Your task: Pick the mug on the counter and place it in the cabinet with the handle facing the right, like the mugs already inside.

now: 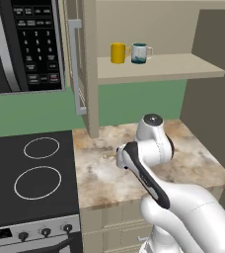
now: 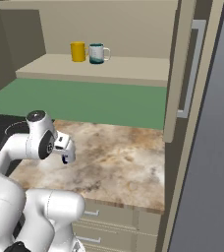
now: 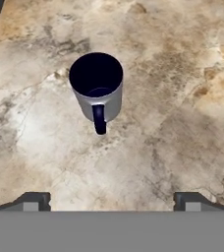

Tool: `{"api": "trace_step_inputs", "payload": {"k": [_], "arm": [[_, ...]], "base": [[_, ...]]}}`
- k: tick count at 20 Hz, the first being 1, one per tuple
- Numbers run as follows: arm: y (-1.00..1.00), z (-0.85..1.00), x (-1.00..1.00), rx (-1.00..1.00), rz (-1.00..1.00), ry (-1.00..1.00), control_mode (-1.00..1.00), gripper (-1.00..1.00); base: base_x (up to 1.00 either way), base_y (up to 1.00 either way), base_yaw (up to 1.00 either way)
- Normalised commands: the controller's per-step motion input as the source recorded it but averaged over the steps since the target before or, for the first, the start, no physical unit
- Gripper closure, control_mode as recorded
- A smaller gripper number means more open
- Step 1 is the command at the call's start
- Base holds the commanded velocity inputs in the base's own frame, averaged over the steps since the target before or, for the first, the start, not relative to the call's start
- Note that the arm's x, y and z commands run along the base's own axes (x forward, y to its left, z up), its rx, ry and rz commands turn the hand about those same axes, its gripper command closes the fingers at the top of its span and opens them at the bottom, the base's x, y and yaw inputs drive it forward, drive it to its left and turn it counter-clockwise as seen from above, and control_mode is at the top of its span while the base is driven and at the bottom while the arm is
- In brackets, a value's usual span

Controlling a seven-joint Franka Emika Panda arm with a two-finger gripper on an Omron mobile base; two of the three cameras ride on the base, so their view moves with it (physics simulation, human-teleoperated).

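The mug (image 3: 97,86) stands upright on the counter (image 3: 182,98), apparently clear of the wide-open, empty claw (image 3: 112,201).

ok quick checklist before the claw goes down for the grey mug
1. Mug upright on the counter: ok.
2. Claw open, tips wide apart: ok.
3. Claw centred over the mug: not ok, the mug sits ahead of the tips in the hand view.
4. Handle located: ok, it points toward the claw.
5. Cabinet open, shelf space free right of the yellow mug and teal-banded mug: ok.
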Motion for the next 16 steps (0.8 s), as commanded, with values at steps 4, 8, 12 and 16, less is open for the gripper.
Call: {"api": "trace_step_inputs", "payload": {"k": [4, 8, 12, 16], "arm": [[0.08, -0.3, 0.13, 0.0, 0.05, 0.0, -1.0, -1.0], [0.03, -0.2, 0.11, 0.0, 0.04, 0.0, -1.0, -1.0], [0.0, -0.07, 0.15, 0.0, 0.01, -0.01, -1.0, -1.0], [0.0, -0.01, 0.19, 0.0, 0.0, -0.02, -1.0, -1.0]], "base": [[0.0, 0.0, 0.0], [0.0, 0.0, 0.0], [0.0, 0.0, 0.0], [0.0, 0.0, 0.0]]}}
